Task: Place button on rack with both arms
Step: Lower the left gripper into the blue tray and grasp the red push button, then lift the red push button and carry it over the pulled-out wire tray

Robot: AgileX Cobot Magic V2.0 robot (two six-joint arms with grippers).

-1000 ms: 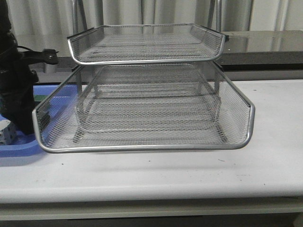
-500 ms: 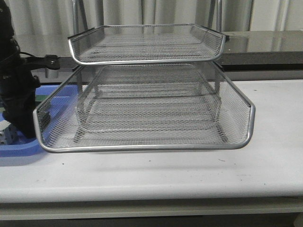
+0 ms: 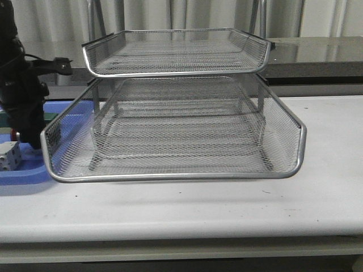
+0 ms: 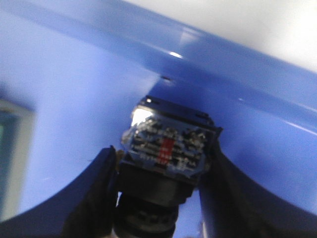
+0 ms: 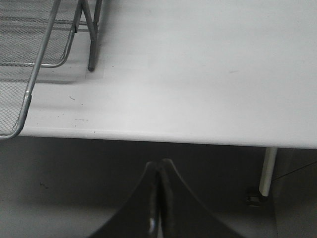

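A two-tier silver wire-mesh rack [image 3: 173,122] fills the middle of the white tabletop [image 3: 187,207]. At nine o'clock from it lies a flat blue plastic tray [image 3: 25,175] holding a white block with dark dots [image 3: 8,156]. The black left arm [image 3: 20,90] stands over that tray, uncovering more of the block than a second ago. The left fingers [image 4: 96,198] clamp the small black-and-red push-button switch [image 4: 166,151] just above the tray floor, its long axis along the fingers, terminal end outward. The right fingers [image 5: 159,198] are pressed together, empty, beyond the tabletop edge.
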